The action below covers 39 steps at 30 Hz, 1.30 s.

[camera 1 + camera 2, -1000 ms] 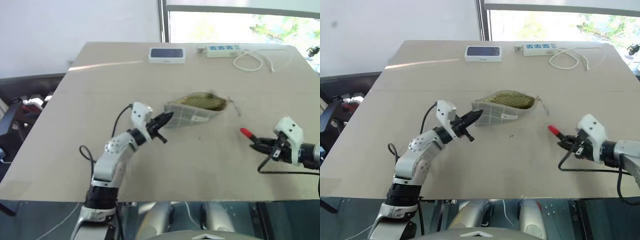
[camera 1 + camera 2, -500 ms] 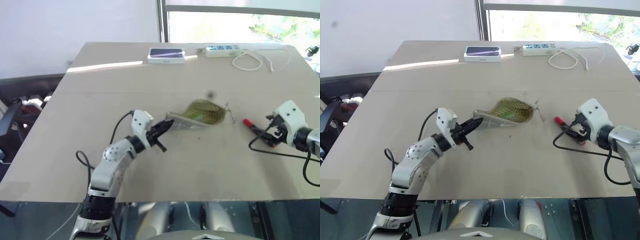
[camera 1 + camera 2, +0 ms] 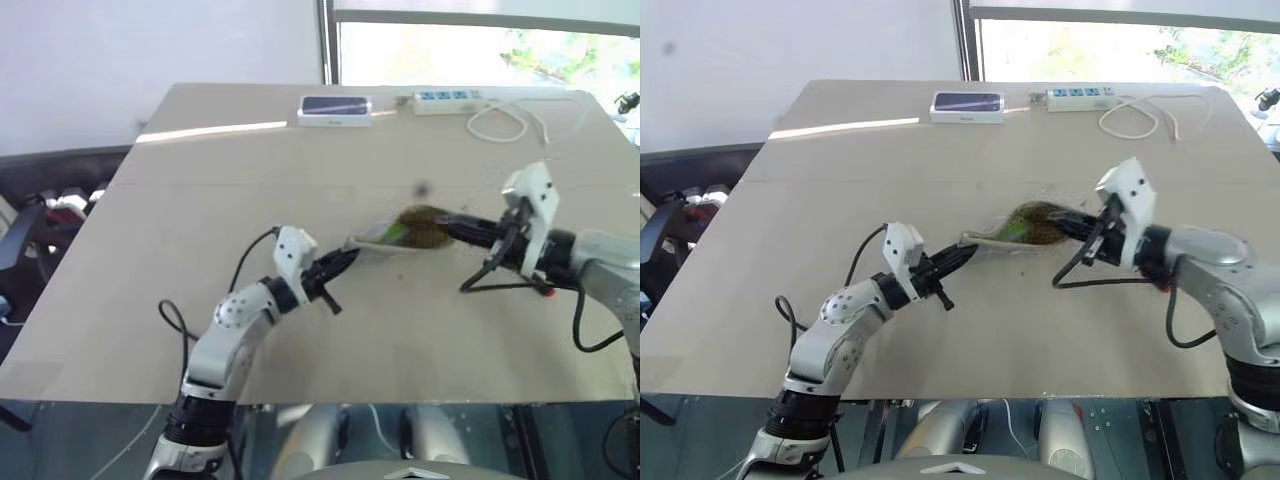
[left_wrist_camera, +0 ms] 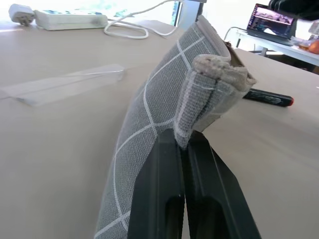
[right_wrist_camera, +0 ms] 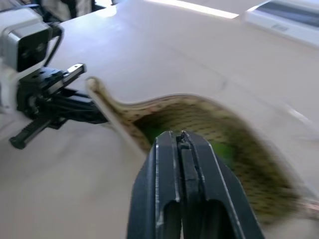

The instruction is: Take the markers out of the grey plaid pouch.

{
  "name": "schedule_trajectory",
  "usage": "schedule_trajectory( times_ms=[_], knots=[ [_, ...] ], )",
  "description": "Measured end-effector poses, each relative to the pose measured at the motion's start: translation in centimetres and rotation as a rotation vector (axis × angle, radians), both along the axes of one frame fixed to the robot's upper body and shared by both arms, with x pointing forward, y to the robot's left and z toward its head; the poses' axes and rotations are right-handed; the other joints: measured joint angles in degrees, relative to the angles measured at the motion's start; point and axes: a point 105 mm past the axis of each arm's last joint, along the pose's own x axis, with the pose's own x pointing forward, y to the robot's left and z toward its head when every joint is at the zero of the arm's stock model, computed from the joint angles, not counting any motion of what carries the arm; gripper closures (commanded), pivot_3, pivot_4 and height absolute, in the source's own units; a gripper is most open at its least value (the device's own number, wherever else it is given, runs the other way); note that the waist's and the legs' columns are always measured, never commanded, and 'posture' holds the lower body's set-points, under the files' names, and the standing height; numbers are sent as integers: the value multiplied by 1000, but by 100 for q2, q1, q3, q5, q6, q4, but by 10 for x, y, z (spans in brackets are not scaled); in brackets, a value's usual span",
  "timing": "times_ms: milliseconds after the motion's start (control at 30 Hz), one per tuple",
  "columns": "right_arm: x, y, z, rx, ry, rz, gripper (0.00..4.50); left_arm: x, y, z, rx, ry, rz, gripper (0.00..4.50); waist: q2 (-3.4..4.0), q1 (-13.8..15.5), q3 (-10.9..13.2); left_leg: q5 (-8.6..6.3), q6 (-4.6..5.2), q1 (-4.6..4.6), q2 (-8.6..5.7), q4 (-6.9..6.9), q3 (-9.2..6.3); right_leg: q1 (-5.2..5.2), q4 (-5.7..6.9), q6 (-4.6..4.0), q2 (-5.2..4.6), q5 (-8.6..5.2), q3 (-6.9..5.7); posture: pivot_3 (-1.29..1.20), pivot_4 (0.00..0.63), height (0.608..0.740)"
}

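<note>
The grey plaid pouch (image 3: 405,228) hangs just above mid-table with its mouth gaping and its olive lining (image 5: 199,114) showing. My left gripper (image 3: 348,260) is shut on the pouch's left end (image 4: 199,89), pinching the folded fabric. At the mouth on the pouch's right side, my right gripper (image 3: 452,228) is shut with nothing seen between its fingers (image 5: 182,137). Something bright green (image 5: 222,152) lies inside the pouch just past them. A dark marker with a red end (image 4: 269,97) rests on the table beyond the pouch, to the right.
A white box with a dark top (image 3: 335,108) and a power strip (image 3: 447,99) with a looped white cable (image 3: 510,122) sit along the table's far edge. A laptop (image 4: 271,20) stands on another table beyond.
My right gripper let go of the red-ended marker at the table's right, swung left and up to the pouch's mouth, and shut. The pouch is more bunched up in my left gripper's hold.
</note>
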Motion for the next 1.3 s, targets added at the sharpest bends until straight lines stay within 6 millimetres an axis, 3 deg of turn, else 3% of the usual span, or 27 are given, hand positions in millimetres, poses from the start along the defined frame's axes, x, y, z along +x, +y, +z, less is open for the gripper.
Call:
schedule_trajectory(
  times_ms=[233,267,367,467,500,600,900,1033,1300],
  knots=[
    [34,6,-40,-174,13,-49,4476,-15,-16,2,-34,25,-128,4500,0,-13,0,1,-1,0,0,0,4,-6,3,0,2,0,4,0,150,738],
    [34,5,-46,-244,6,-22,4234,-19,-19,4,-34,27,-159,4500,1,-5,0,1,-1,0,0,0,4,-6,2,0,1,0,4,0,150,738],
    [28,1,-55,-350,17,40,3290,-22,-19,3,-23,41,-186,4500,1,-3,1,0,-1,-3,0,0,3,-10,-3,0,1,0,2,0,150,738],
    [18,-2,-61,-455,18,109,1873,-27,-20,5,-28,61,-218,4500,2,-7,1,0,-1,-4,0,-1,3,-9,-3,0,1,0,3,0,150,738],
    [15,-1,-59,-479,4,127,1172,-28,-21,5,-44,79,-228,4500,2,-11,1,0,-1,-3,1,-1,3,-9,-1,0,2,0,4,0,150,738],
    [8,0,-56,-546,-18,169,38,-30,-21,5,-70,120,-246,4500,3,-10,2,0,-1,-3,2,0,2,-9,4,0,3,0,4,0,150,738],
    [-16,12,-29,-725,-53,349,38,-40,-21,7,-139,274,-345,4500,4,-1,4,0,-1,-4,2,0,-1,-10,-4,0,2,0,-2,0,150,738],
    [-18,15,-38,-774,-11,401,38,-40,-24,6,-157,324,-378,4500,4,-5,4,0,-1,-4,2,1,1,-10,-3,0,1,0,0,0,150,738],
    [-1,22,-65,-837,18,405,38,-38,-39,1,-178,385,-413,4500,1,-12,4,1,-2,-4,2,3,1,-11,-1,0,2,0,1,0,150,738]
  ],
)
